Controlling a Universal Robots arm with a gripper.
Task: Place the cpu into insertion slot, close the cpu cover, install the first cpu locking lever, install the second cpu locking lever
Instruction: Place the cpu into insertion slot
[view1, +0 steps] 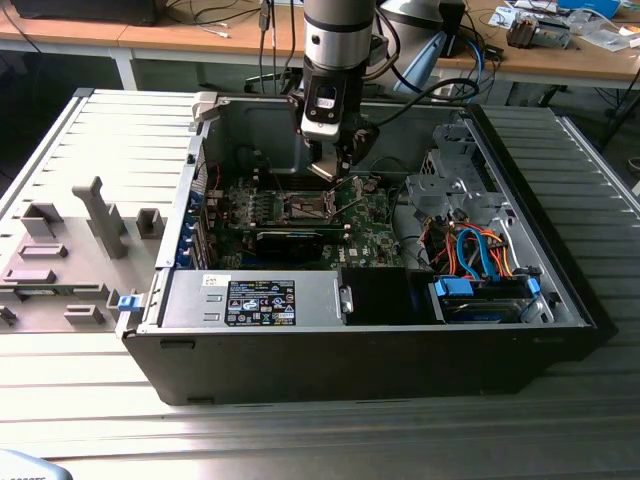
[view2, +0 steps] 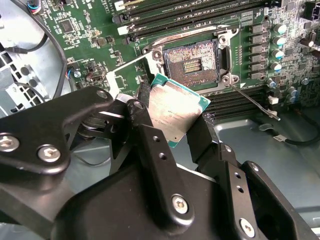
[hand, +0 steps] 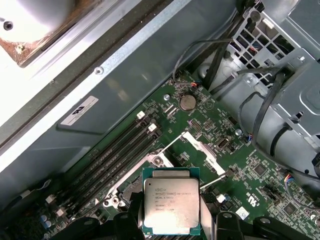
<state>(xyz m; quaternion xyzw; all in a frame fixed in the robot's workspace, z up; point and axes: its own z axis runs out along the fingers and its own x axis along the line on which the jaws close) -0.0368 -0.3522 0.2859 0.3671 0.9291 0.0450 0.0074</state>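
My gripper (view1: 335, 168) hangs inside the open computer case, just above the motherboard, and is shut on the cpu (view2: 172, 112). In both wrist views the cpu's dull silver top faces the camera, with a black finger (view2: 146, 134) on each side edge; it also appears as the cpu (hand: 171, 205). The insertion slot (view2: 192, 62) is a dark square socket with a silvery rim, bare and a short way from the chip. The cpu cover (hand: 201, 146) stands swung open beside the socket. A thin locking lever (view2: 252, 100) sticks out, unlatched.
Long memory slots (view2: 200, 15) run along one side of the socket. A black card (view1: 290, 240) lies in front of it, a metal drive cage (view1: 450, 180) and coloured cables (view1: 475, 255) to the exterior view's right. The case walls (view1: 250, 300) ring the board.
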